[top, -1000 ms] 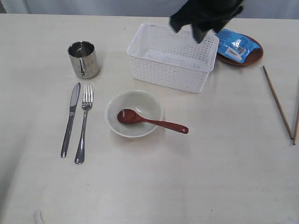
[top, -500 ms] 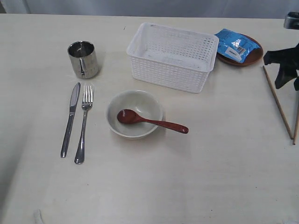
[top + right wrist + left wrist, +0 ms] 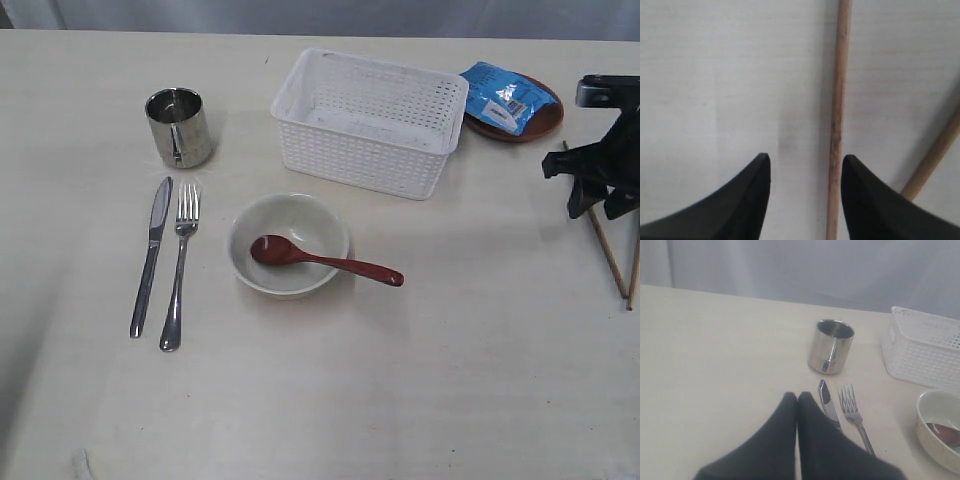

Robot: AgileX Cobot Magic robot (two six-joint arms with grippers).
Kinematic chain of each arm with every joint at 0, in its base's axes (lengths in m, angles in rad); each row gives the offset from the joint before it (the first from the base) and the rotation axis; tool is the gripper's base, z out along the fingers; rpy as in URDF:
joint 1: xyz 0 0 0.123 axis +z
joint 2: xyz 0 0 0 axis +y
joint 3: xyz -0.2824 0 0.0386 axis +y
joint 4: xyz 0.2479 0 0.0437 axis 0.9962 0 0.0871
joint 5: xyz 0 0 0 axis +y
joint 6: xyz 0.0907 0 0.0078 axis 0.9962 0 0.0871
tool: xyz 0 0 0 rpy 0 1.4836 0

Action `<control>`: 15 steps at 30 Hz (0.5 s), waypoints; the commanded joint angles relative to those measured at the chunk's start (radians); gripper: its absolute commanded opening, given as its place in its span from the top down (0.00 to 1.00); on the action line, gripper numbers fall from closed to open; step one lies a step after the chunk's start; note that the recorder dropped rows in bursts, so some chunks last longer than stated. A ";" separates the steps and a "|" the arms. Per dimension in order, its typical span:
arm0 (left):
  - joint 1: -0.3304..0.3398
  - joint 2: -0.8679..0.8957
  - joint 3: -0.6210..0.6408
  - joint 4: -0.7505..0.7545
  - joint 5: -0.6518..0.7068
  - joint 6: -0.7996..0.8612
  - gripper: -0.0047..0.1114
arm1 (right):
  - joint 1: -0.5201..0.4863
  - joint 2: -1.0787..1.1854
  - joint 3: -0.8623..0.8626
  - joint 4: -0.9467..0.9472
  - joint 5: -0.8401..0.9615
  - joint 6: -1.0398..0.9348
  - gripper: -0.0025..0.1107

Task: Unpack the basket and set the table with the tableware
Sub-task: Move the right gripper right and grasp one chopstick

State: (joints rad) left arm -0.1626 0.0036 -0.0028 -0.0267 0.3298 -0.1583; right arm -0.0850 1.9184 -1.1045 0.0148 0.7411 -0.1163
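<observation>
The white basket (image 3: pixel 370 120) stands empty at the back of the table (image 3: pixel 450 380). To its left are the steel cup (image 3: pixel 180 127), the knife (image 3: pixel 152 255) and the fork (image 3: pixel 180 265). The cream bowl (image 3: pixel 288 243) holds the red-brown spoon (image 3: pixel 325 260). The brown plate (image 3: pixel 535 125) carries a blue packet (image 3: pixel 505 95). Two chopsticks (image 3: pixel 612 262) lie at the right edge. My right gripper (image 3: pixel 806 159) is open, low over them, with one chopstick (image 3: pixel 837 100) between its fingers, close to one finger. My left gripper (image 3: pixel 797 396) is shut and empty, held high, well short of the knife (image 3: pixel 829 405).
The basket sits between the cup and the plate. The second chopstick (image 3: pixel 935 155) lies just outside my right gripper's fingers. A curtain hangs behind the table's far edge.
My right arm has swung from above the basket's far right corner to the right edge of the table and come down over the chopsticks. Nothing on the table has moved.
</observation>
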 commanded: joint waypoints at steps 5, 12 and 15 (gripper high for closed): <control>0.001 -0.004 0.003 -0.005 -0.011 0.001 0.96 | -0.005 0.083 -0.023 -0.015 -0.002 -0.015 0.59; 0.001 -0.004 0.003 -0.005 -0.011 0.001 0.96 | -0.005 0.127 -0.023 -0.015 -0.011 -0.019 0.76; 0.001 -0.004 0.003 -0.005 -0.011 0.001 0.96 | -0.005 0.148 -0.023 -0.015 -0.008 -0.019 0.94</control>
State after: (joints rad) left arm -0.1626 0.0036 -0.0028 -0.0267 0.3298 -0.1583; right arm -0.0850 2.0155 -1.1410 0.0080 0.7431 -0.1277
